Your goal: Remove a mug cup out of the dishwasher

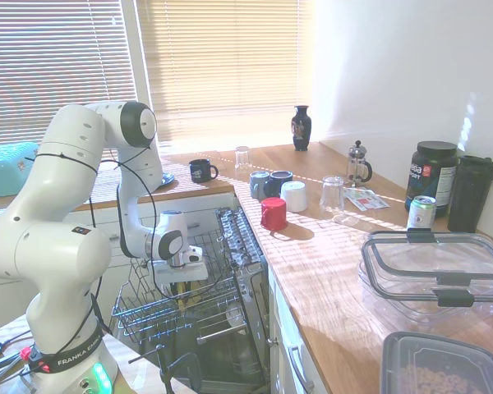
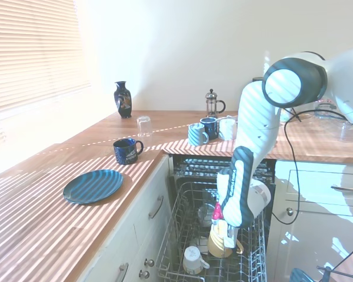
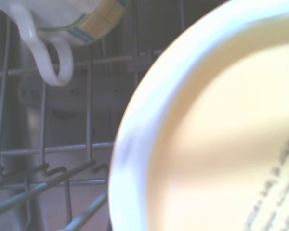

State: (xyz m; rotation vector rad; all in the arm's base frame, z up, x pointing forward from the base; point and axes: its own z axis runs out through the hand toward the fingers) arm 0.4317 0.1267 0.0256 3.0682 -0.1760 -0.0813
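Observation:
The dishwasher [image 1: 248, 289] stands open under the wooden counter with its grey wire rack [image 2: 185, 207] pulled out. The yellow mug cup [image 2: 221, 245] stands in the rack, its handle on the side away from the white cabinet fronts. My gripper [image 2: 223, 230] points straight down onto its upturned base. In the first exterior view the gripper [image 1: 181, 283] sits low inside the rack and mostly hides the mug. The wrist view is filled by the mug's pale underside and base ring from very close.
A white mug [image 2: 194, 259] and a glass [image 2: 206, 212] share the rack beside the yellow one. A red mug [image 1: 273, 213], blue mugs [image 1: 268, 184] and a white mug [image 1: 294, 195] stand on the counter above the dishwasher. Further along are a dark blue mug [image 2: 127, 150] and a blue plate [image 2: 93, 185].

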